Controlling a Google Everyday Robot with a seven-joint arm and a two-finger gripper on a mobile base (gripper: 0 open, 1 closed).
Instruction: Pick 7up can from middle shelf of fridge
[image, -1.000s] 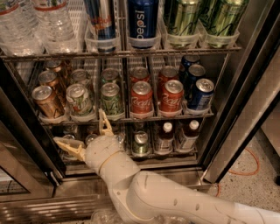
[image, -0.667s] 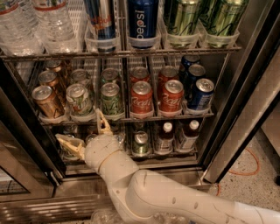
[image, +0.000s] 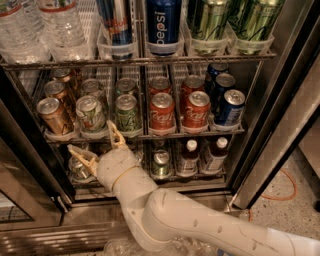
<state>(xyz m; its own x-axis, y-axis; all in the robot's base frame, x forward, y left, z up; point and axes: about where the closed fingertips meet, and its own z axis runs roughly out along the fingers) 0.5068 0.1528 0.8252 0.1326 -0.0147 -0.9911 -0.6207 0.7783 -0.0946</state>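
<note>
The 7up can (image: 90, 114), pale with a green pattern and a silver top, stands at the front of the second lane from the left on the middle shelf (image: 210, 131) of the fridge (image: 280, 65). More pale cans stand behind it. My gripper (image: 99, 145) is open and empty just below the shelf's front edge, under the 7up can. One finger (image: 116, 135) points up at the gap between the 7up can and the darker green can (image: 128, 113). The other finger (image: 81, 155) points left.
On the middle shelf stand brown cans (image: 53, 116) at left, red Coca-Cola cans (image: 162, 113) and blue Pepsi cans (image: 228, 107) at right. Water bottles (image: 60, 25) and tall cans (image: 163, 25) fill the rack above. Small bottles (image: 189, 156) stand on the lowest rack. The door frame (image: 30, 165) is at left.
My gripper has risen slightly toward the front edge of the middle shelf. The cans have not moved.
</note>
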